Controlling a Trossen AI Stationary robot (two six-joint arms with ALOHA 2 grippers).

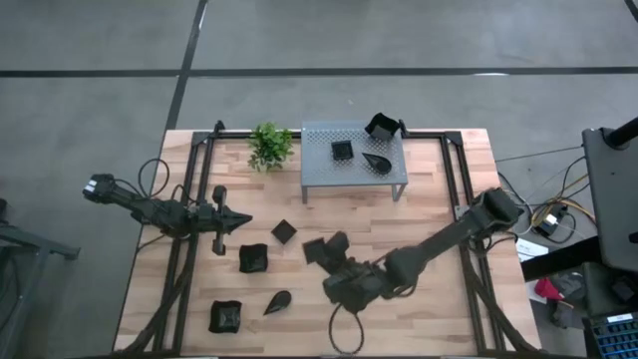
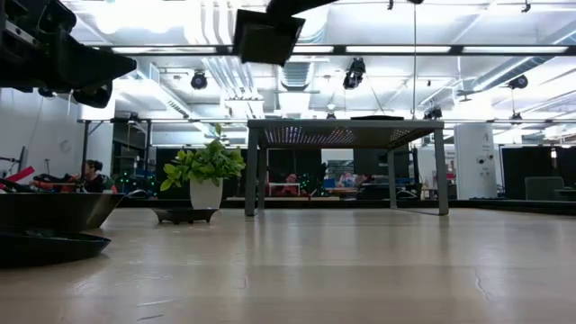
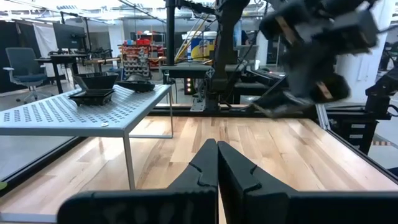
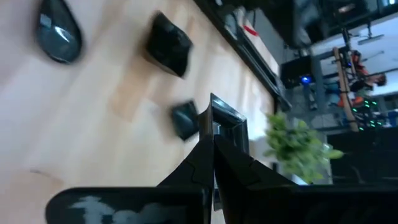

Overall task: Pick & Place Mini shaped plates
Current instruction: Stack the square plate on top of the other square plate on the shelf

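You see the flat square plate (image 1: 315, 249) clamped edge-on between the closed fingers of the right gripper (image 1: 329, 253), lifted above the middle of the table (image 1: 439, 214); in the right wrist view the plate (image 4: 228, 127) stands thin between the fingertips.

Four more mini plates lie on the bare wood on the left arm's side:
- a small square plate (image 1: 283, 231) just beside the held one;
- a deeper wavy-rimmed dish (image 1: 253, 258) beyond it;
- a teardrop plate (image 1: 277, 299) nearer the front edge;
- a second wavy-rimmed dish (image 1: 225, 317) near the front corner.

The grey perforated shelf (image 1: 329, 172) stands at the back of the table and carries three plates: a small square (image 1: 342, 151), a teardrop (image 1: 377, 161) and a deeper dish (image 1: 381, 127) at its rear corner. The green plant (image 1: 270, 146) stands just beside the shelf, on the left arm's side.

The left gripper (image 1: 237, 221) hovers over the table's left part with its fingers pressed together and nothing between them, pointing towards the centre. In the low view, a dish rim (image 2: 54, 211) sits close to the camera, and a person (image 2: 91, 175) is seated in the room behind
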